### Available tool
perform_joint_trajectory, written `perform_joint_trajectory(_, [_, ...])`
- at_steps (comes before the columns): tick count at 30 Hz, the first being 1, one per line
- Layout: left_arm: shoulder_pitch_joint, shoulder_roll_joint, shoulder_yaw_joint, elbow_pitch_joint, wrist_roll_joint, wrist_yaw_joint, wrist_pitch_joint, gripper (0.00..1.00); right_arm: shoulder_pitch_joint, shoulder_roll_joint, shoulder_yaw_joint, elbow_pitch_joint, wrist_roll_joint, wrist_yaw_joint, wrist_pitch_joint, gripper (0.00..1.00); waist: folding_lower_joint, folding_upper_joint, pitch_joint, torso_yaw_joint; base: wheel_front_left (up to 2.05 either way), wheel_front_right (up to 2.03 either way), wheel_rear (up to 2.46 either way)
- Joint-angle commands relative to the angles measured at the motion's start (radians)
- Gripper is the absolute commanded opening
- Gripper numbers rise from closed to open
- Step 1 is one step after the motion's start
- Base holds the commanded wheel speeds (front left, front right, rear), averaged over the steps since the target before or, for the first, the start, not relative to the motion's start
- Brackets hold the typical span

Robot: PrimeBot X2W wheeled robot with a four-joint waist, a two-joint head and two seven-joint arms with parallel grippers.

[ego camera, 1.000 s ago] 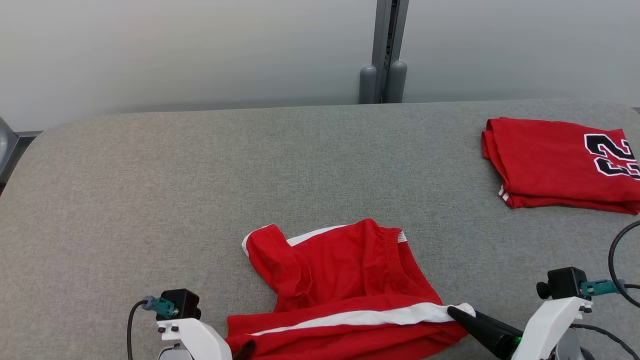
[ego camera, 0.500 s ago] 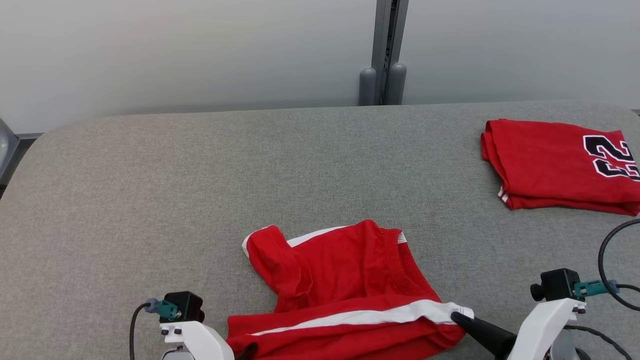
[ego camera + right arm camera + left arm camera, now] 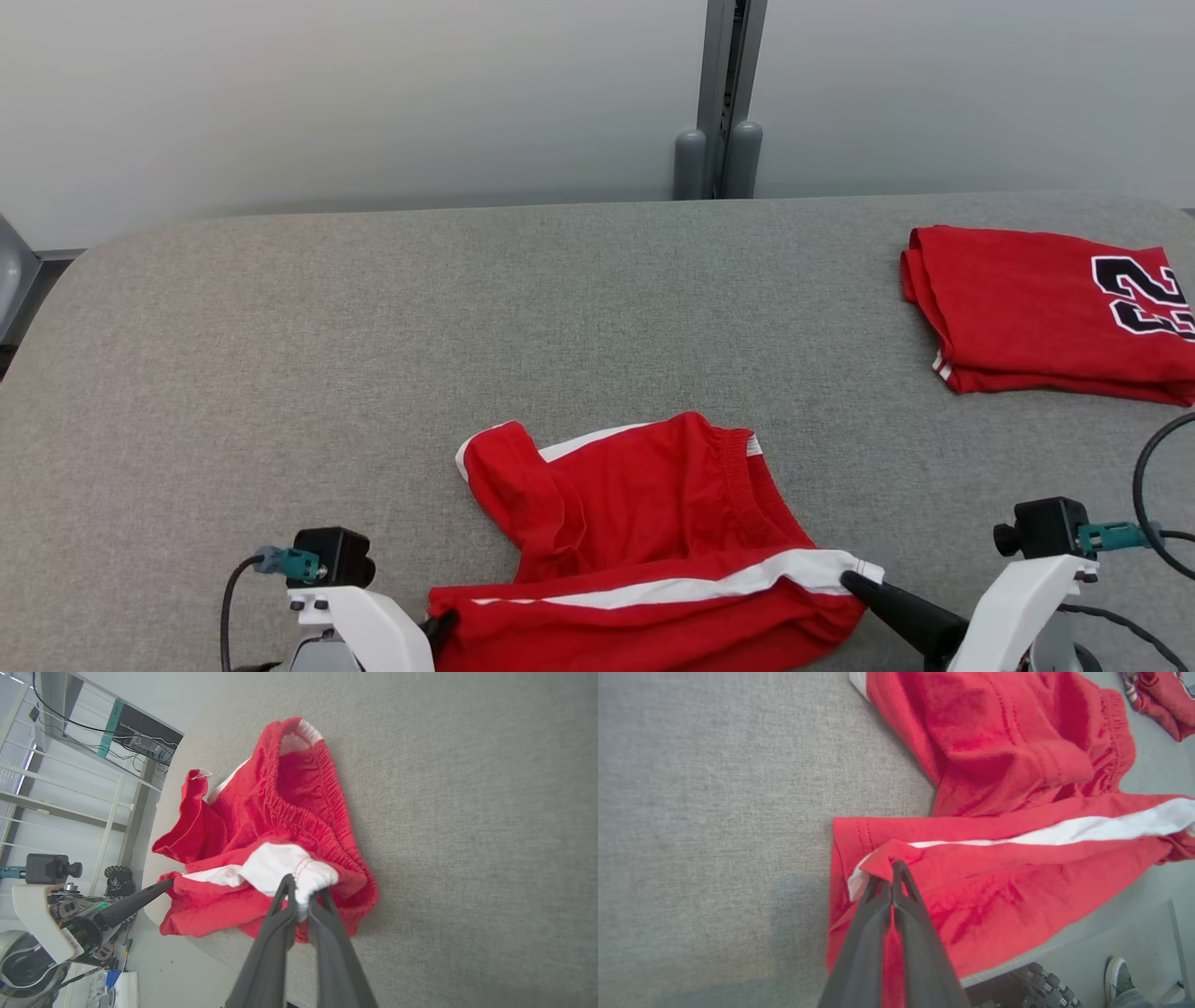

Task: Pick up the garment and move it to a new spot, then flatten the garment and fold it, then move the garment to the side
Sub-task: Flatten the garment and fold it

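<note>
Garment, rumpled red fabric (white side stripe), sits pinched at opposite ends by left hand and right hand.

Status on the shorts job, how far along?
Done: nothing complete; the red shorts lie crumpled on the table, at its near edge. In hand: the pick-up. The left gripper is shut on the left hem corner, the right gripper on the white-striped corner; no lift visible. Left: move, flatten, fold, set aside, perhaps by the folded red jersey.
</note>
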Motion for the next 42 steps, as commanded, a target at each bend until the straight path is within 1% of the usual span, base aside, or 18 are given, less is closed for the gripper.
perform_joint_trajectory(1, [-0.004,0.004,0.007,-0.017,-0.007,-0.009,-0.007,0.0,0.006,-0.01,-0.007,-0.011,0.012,0.001,-0.013,0.0,0.0,0.0,-0.001,0.001,0.0,0.0,0.0])
perform_joint_trajectory(4, [0.015,0.015,0.02,-0.06,-0.014,-0.011,-0.019,0.0,0.015,-0.018,-0.008,-0.039,0.027,0.001,-0.028,0.0,0.0,0.0,-0.005,0.002,0.0,0.0,0.0])
perform_joint_trajectory(9, [0.065,0.037,0.066,-0.171,-0.02,0.023,-0.047,0.0,0.044,-0.04,-0.035,-0.107,0.026,0.001,-0.077,0.0,0.0,0.0,-0.007,0.002,0.0,0.0,0.0])
perform_joint_trajectory(13, [0.104,0.062,0.087,-0.265,-0.008,0.047,-0.043,0.0,0.078,-0.056,-0.059,-0.174,0.033,0.001,-0.097,0.0,0.0,0.0,-0.006,0.003,0.0,0.0,0.0])
perform_joint_trajectory(16, [0.111,0.074,0.093,-0.315,0.002,0.057,-0.036,0.0,0.087,-0.064,-0.068,-0.22,0.025,0.001,-0.101,0.0,0.0,0.0,-0.006,0.0,0.0,0.0,0.0])
perform_joint_trajectory(18, [0.1,0.079,0.092,-0.347,0.01,0.056,-0.041,0.0,0.077,-0.064,-0.066,-0.25,0.024,0.001,-0.106,0.0,0.0,0.0,-0.007,-0.004,0.0,0.0,0.0])
perform_joint_trajectory(21, [0.066,0.074,0.073,-0.384,-0.001,0.032,-0.033,0.0,0.045,-0.065,-0.057,-0.287,0.015,0.001,-0.119,0.0,0.0,0.0,-0.007,-0.011,0.0,0.0,0.0])
perform_joint_trajectory(24, [0.006,0.095,0.064,-0.383,0.022,0.016,-0.02,0.0,-0.009,-0.058,-0.046,-0.307,0.016,0.001,-0.145,0.0,0.0,0.0,0.0,-0.019,0.0,0.0,0.0])
perform_joint_trajectory(25, [-0.022,0.092,0.063,-0.377,0.022,0.008,-0.02,0.0,-0.034,-0.055,-0.046,-0.307,0.017,0.001,-0.158,0.0,0.0,0.0,0.004,-0.021,0.0,0.0,0.0])
perform_joint_trajectory(27, [-0.078,0.115,0.059,-0.352,0.048,-0.003,-0.007,0.0,-0.086,-0.046,-0.042,-0.289,0.031,0.001,-0.183,0.0,0.0,0.0,0.017,-0.026,0.0,0.0,0.0])
perform_joint_trajectory(29, [-0.162,0.102,0.057,-0.333,0.03,-0.031,-0.01,0.0,-0.146,-0.053,-0.032,-0.266,0.034,0.001,-0.203,0.0,0.0,0.0,0.041,-0.027,0.0,0.0,0.0])
perform_joint_trajectory(31, [-0.242,0.125,0.062,-0.289,0.049,-0.051,0.0,0.0,-0.214,-0.054,-0.023,-0.243,0.063,0.001,-0.214,0.0,0.0,0.0,0.072,-0.029,0.0,0.0,0.0])
perform_joint_trajectory(34, [-0.385,0.102,0.048,-0.218,0.03,-0.092,0.014,0.0,-0.328,-0.077,-0.005,-0.202,0.096,0.001,-0.218,0.0,0.0,0.0,0.132,-0.031,0.0,0.0,0.0])
perform_joint_trajectory(35, [-0.385,0.102,0.048,-0.218,0.03,-0.092,0.014,0.0,-0.328,-0.077,-0.005,-0.202,0.096,0.001,-0.218,0.0,0.0,0.0,0.132,-0.031,0.0,0.0,0.0])
perform_joint_trajectory(39, [-0.592,0.091,0.037,-0.091,0.042,-0.134,0.027,0.0,-0.521,-0.111,0.034,-0.149,0.124,0.001,-0.232,0.0,0.0,0.0,0.227,-0.039,0.0,0.0,0.0])
perform_joint_trajectory(42, [-0.756,0.082,0.034,0.007,0.058,-0.159,0.025,0.0,-0.677,-0.123,0.076,-0.09,0.143,0.001,-0.25,0.0,0.0,0.0,0.304,-0.047,0.0,0.0,0.0])
